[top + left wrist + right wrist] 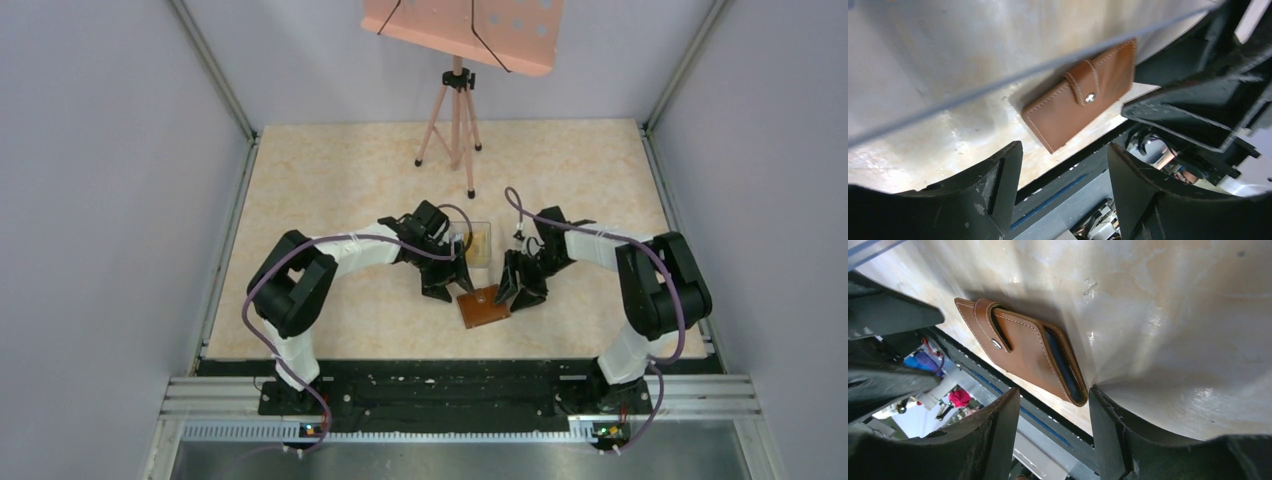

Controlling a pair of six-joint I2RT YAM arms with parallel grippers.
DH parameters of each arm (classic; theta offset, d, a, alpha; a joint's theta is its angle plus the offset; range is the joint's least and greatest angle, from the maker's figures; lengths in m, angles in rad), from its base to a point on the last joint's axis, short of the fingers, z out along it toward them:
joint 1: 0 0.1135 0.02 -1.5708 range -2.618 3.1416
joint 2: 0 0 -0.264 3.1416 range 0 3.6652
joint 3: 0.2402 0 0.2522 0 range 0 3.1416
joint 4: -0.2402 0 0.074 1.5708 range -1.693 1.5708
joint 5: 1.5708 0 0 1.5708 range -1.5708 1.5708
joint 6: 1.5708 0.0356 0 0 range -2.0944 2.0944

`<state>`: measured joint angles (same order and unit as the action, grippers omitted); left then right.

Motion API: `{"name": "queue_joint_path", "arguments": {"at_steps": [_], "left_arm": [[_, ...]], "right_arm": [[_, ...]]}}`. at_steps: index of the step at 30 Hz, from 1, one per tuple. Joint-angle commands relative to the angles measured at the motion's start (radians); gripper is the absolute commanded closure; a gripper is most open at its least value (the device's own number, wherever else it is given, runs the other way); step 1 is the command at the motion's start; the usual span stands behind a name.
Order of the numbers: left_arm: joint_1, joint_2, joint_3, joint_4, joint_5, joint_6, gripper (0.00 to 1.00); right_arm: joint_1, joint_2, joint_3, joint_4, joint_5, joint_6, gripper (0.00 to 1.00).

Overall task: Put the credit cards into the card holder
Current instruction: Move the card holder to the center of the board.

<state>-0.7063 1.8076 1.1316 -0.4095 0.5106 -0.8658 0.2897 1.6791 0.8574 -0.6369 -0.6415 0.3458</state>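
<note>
The card holder [484, 306] is a brown leather wallet lying shut on the table, its snap tab fastened [1090, 98]. My left gripper [440, 285] hangs just left of it, tilted down. Its jaws are open with nothing between them [1065, 165]. My right gripper [520, 290] hangs just right of the wallet, also open and empty [1054, 410]. Its right fingertip [1100, 400] sits close to a corner of the wallet [1023, 352]. A dark blue edge [1064, 367] shows inside the wallet's open end. Orange-yellow credit cards [482, 245] lie in a clear box behind the wallet.
The clear plastic box [470, 232] stands just behind the two grippers. A pink tripod [455, 120] with a pink board stands at the back of the table. The black rail at the table's near edge [450, 372] runs close in front of the wallet.
</note>
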Motion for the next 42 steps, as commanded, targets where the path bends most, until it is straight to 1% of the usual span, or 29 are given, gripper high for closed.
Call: {"name": "queue_joint_path", "arguments": {"at_steps": [1, 4, 9, 11, 14, 18, 24, 27, 29, 31, 33, 35, 38, 42], "left_arm": [[0.006, 0.033, 0.032, -0.101, -0.024, 0.070, 0.32], [0.006, -0.007, -0.045, -0.055, -0.036, 0.061, 0.32], [0.007, -0.062, -0.132, -0.059, -0.058, 0.067, 0.29], [0.008, -0.050, -0.149, -0.046, -0.048, 0.079, 0.29], [0.008, -0.016, -0.185, 0.033, 0.013, 0.077, 0.29], [0.008, -0.021, -0.227, 0.098, 0.058, 0.066, 0.32], [0.007, -0.101, -0.261, 0.127, 0.056, 0.084, 0.39], [0.009, -0.158, -0.314, 0.128, 0.012, 0.093, 0.38], [0.009, -0.192, -0.369, 0.139, -0.022, 0.087, 0.31], [0.009, -0.219, -0.432, 0.141, -0.092, 0.104, 0.25], [0.010, -0.238, -0.503, 0.155, -0.151, 0.130, 0.22], [0.008, -0.254, -0.551, 0.170, -0.174, 0.154, 0.21], [0.008, -0.312, -0.574, 0.185, -0.207, 0.187, 0.19], [0.010, -0.377, -0.613, 0.191, -0.241, 0.253, 0.14]], "right_arm": [[-0.005, -0.032, -0.047, 0.097, -0.010, 0.047, 0.47], [0.001, -0.085, -0.096, 0.144, 0.015, 0.083, 0.47], [0.032, -0.163, -0.176, 0.249, 0.003, 0.163, 0.47], [0.067, -0.175, -0.193, 0.293, 0.009, 0.195, 0.48], [0.130, -0.158, -0.204, 0.353, 0.027, 0.245, 0.48], [0.193, -0.153, -0.208, 0.389, 0.067, 0.295, 0.49], [0.259, -0.254, -0.279, 0.470, 0.090, 0.402, 0.50], [0.273, -0.295, -0.271, 0.416, 0.119, 0.436, 0.49], [0.288, -0.326, -0.219, 0.329, 0.173, 0.426, 0.47], [0.295, -0.348, -0.158, 0.238, 0.222, 0.410, 0.44], [0.295, -0.355, -0.100, 0.155, 0.270, 0.386, 0.42], [0.295, -0.348, -0.048, 0.080, 0.317, 0.361, 0.40], [0.295, -0.342, -0.025, 0.054, 0.344, 0.338, 0.39], [0.296, -0.383, -0.074, 0.067, 0.342, 0.369, 0.39]]}}
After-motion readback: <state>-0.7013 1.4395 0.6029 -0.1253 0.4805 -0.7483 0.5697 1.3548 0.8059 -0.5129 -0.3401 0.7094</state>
